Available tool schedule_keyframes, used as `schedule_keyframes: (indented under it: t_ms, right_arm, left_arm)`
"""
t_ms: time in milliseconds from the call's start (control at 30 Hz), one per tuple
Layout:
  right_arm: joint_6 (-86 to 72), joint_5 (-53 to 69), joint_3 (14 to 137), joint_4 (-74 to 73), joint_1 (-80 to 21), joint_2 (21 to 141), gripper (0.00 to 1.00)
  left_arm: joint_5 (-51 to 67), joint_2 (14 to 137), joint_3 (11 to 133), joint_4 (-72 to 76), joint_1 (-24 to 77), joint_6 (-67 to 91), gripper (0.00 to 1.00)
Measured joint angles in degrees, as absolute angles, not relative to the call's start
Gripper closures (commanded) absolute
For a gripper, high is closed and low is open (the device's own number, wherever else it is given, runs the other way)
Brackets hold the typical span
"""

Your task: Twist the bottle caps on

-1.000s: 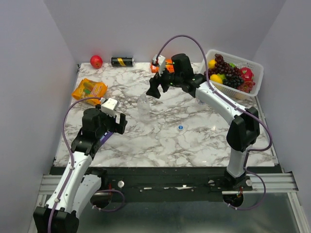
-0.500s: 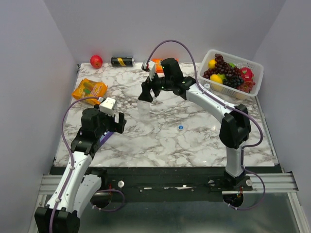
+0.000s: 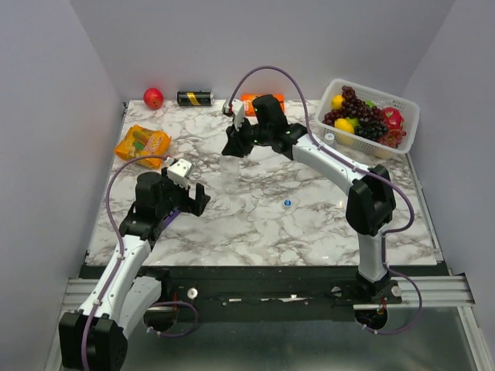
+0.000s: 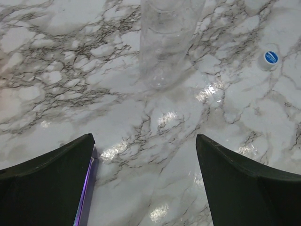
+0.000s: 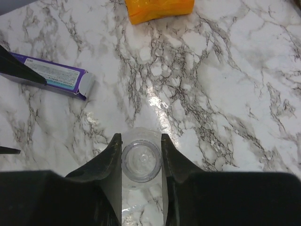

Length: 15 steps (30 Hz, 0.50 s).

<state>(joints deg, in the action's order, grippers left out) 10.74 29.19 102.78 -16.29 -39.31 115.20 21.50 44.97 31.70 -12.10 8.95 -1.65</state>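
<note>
A clear, uncapped bottle point(image 3: 229, 171) stands upright at mid-table. My right gripper point(image 3: 233, 147) reaches down over it from above. In the right wrist view the right gripper point(image 5: 141, 142) is shut on the bottle point(image 5: 141, 161), one finger on each side of its open neck. A small bluish bottle cap point(image 3: 287, 204) lies on the marble to the bottle's right. My left gripper point(image 3: 199, 202) stands open, low and to the bottle's left. The left wrist view has the left gripper point(image 4: 143, 179) with nothing in it, the bottle point(image 4: 167, 42) ahead and the cap point(image 4: 269, 58) at far right.
A white fruit basket point(image 3: 405, 116) sits back right. An orange packet point(image 3: 259, 99), a black-and-yellow can point(image 3: 195, 98) and a red fruit point(image 3: 153, 98) line the back edge. An orange snack bag point(image 3: 142, 144) lies at left, and a purple box point(image 5: 51, 75) beneath my left arm.
My right gripper has swung left and down over the bottle and shut on its neck. My left arm has edged slightly to the right, still open.
</note>
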Motion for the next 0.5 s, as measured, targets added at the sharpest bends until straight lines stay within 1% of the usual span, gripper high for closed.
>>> schedule_keyframes:
  t_ms: [67,167,500]
  right_arm:
    - [11.44,29.41,103.0,-16.49,-39.4,115.18,0.88]
    - [11.99,31.31,103.5,-16.86,-39.38,114.91,0.9]
    - [12.03,42.26,103.07,-19.0,-39.4,107.83,0.89]
  left_arm:
    - [24.32,46.26,29.63,-9.13,8.95,-2.28,0.01]
    - [27.97,48.86,27.05,-4.56,8.97,-2.79,0.01]
    - [36.99,63.46,27.62,10.35,8.95,-2.74,0.01]
